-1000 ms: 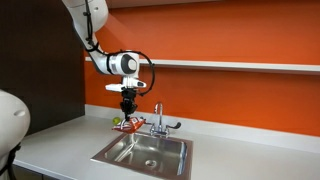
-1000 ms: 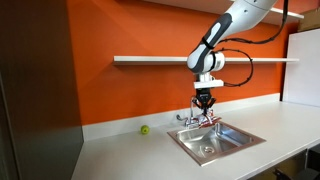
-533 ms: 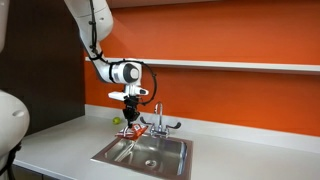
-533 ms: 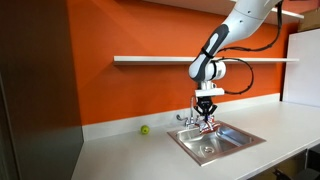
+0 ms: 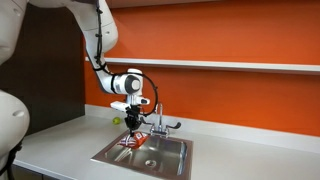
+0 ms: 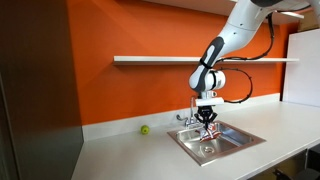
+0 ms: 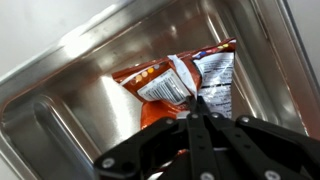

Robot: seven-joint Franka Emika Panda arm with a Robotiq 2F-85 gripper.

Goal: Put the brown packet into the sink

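Across the lower part of both exterior views runs the pale bench (image 5: 60, 150), with the steel sink (image 5: 112, 157) set into it below the orange wall. At frame centre the arm (image 6: 215, 60) bends down over the basin, beside the chrome faucet (image 5: 157, 118). Its pincer (image 5: 133, 135) hangs low over the sink's upper-left portion in an exterior view. In the wrist view the two fingers meet at lower centre, pressed together on the middle of the brown packet (image 7: 178, 85), which dangles from them with the sink's wall (image 7: 70, 95) and floor behind it.

By my reading the carrying is done: the packet is already over the basin and about at rim level. What remains is to part the fingers, let it drop, and lift clear. Far left on the bench, a tiny yellow-green ball (image 6: 144, 129) lies untouched.
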